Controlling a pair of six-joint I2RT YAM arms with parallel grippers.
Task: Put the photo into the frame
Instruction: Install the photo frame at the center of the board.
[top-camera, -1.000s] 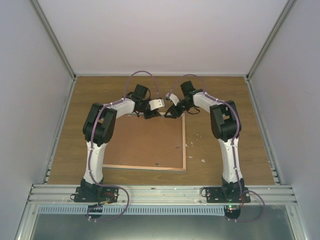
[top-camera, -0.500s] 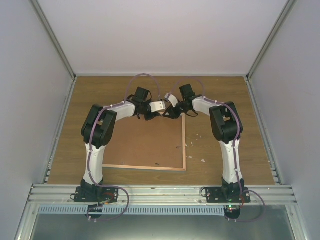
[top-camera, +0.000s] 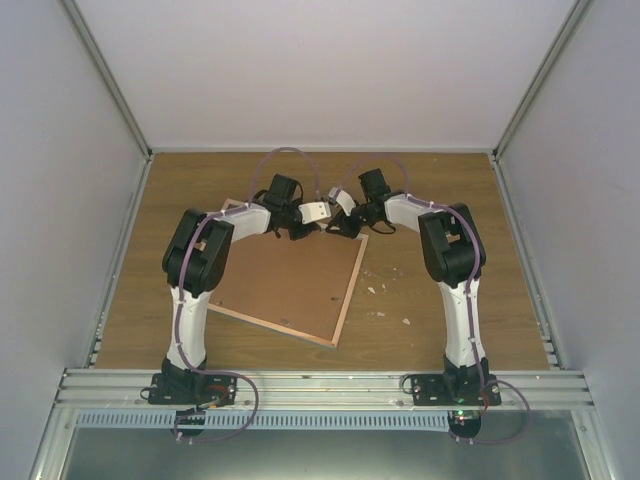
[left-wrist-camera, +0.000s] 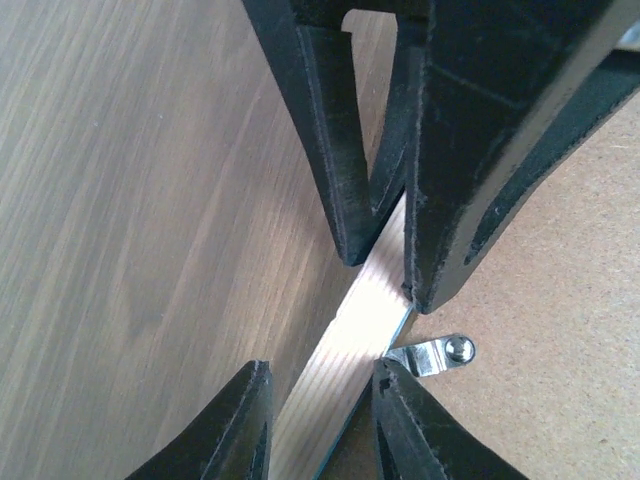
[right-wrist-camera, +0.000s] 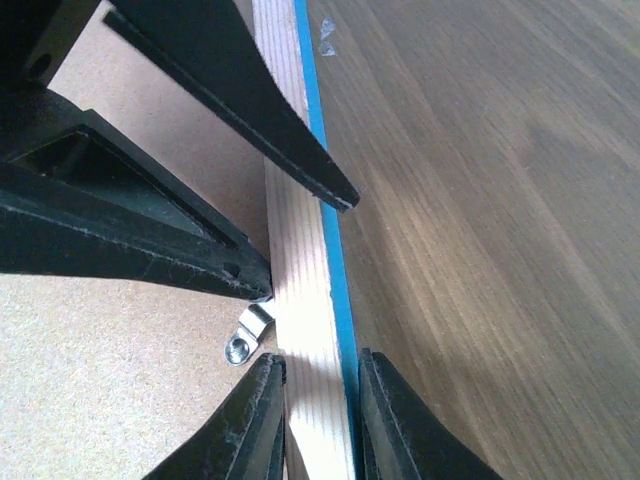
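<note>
Well, the frame (top-camera: 290, 285) lies back-up and skewed in the middle of the worktop (top-camera: 510, 300), its nearest corner pointing at the lower centre. Along its far edge, at upper centre, the left fingers (left-wrist-camera: 325, 150) sit part open astride the light wood rim and the right fingers (right-wrist-camera: 230, 80) pinch it, closed on it.

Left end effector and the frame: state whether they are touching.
Touching. The left wrist view shows the left end effector part open astride the frame's wood edge.
</note>
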